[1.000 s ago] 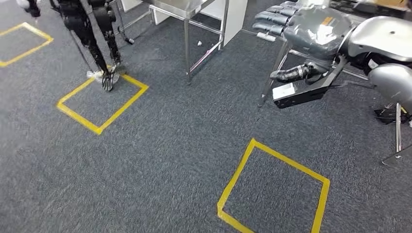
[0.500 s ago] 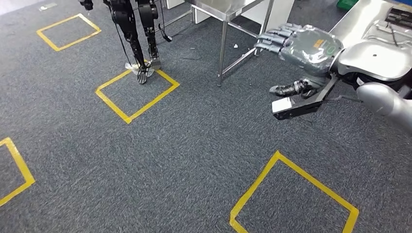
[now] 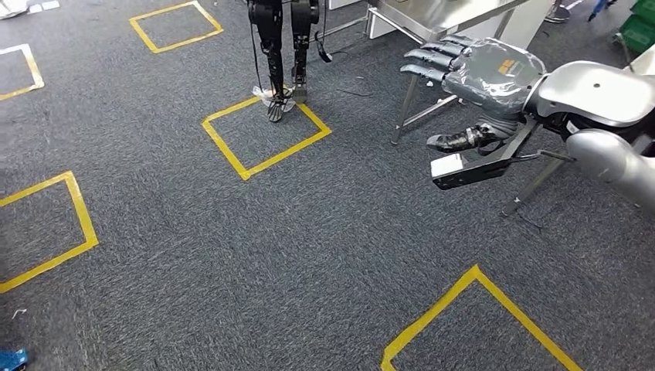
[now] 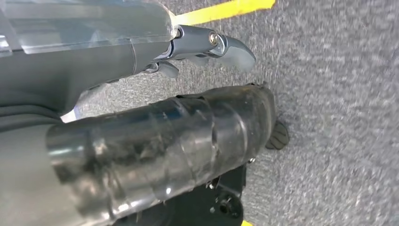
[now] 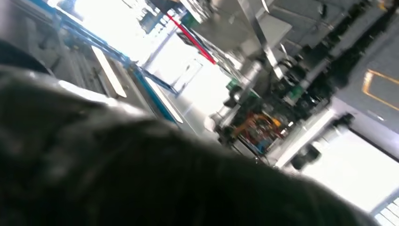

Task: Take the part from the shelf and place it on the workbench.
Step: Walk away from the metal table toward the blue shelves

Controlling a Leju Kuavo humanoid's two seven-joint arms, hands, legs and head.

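My right hand (image 3: 480,71) is raised at the right of the head view, fingers stretched forward and thumb tucked beneath. It is empty; fixed to its wrist is a black bracket-like mount (image 3: 483,161) with a white label at its near end, carried well above the carpet. The steel workbench (image 3: 452,11) stands just beyond the hand, with its legs reaching down to the floor. In the left wrist view my left hand (image 4: 155,113) hangs over the grey carpet with its thumb and a finger extended and nothing in it.
Another robot's black legs (image 3: 282,48) stand at the corner of a yellow tape square (image 3: 266,136). More yellow squares mark the grey carpet (image 3: 232,255). Green crates (image 3: 638,31) sit at the far right, and a small blue object (image 3: 11,359) lies at the bottom left.
The whole picture has shifted as my view turned; the tape squares and the other robot's legs slid to the right. My right hand is still empty and in the same pose.
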